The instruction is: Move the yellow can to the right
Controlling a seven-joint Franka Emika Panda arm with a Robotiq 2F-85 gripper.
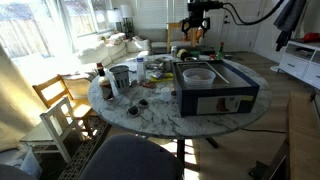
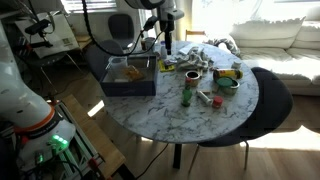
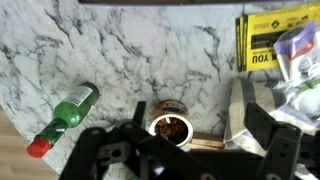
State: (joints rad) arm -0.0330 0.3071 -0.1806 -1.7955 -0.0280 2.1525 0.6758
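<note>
In the wrist view the yellow can point(image 3: 170, 121) stands on the marble table point(image 3: 150, 50). It is short, with a pale rim and brown contents showing through its open top. My gripper point(image 3: 198, 126) is open and hangs above it. The can lies between the two fingers, close to the left one. In both exterior views the gripper point(image 1: 197, 30) point(image 2: 164, 42) hovers over the far part of the round table, beside the blue box. I can make out the can in the second of those views.
A green bottle with a red top point(image 3: 64, 119) is left of the can. A silver wrapper point(image 3: 240, 112) and a wooden stick point(image 3: 205, 143) lie right of it, and a yellow box point(image 3: 266, 40) beyond. A blue box point(image 1: 215, 88) point(image 2: 130, 75) fills part of the table. Chairs stand around it.
</note>
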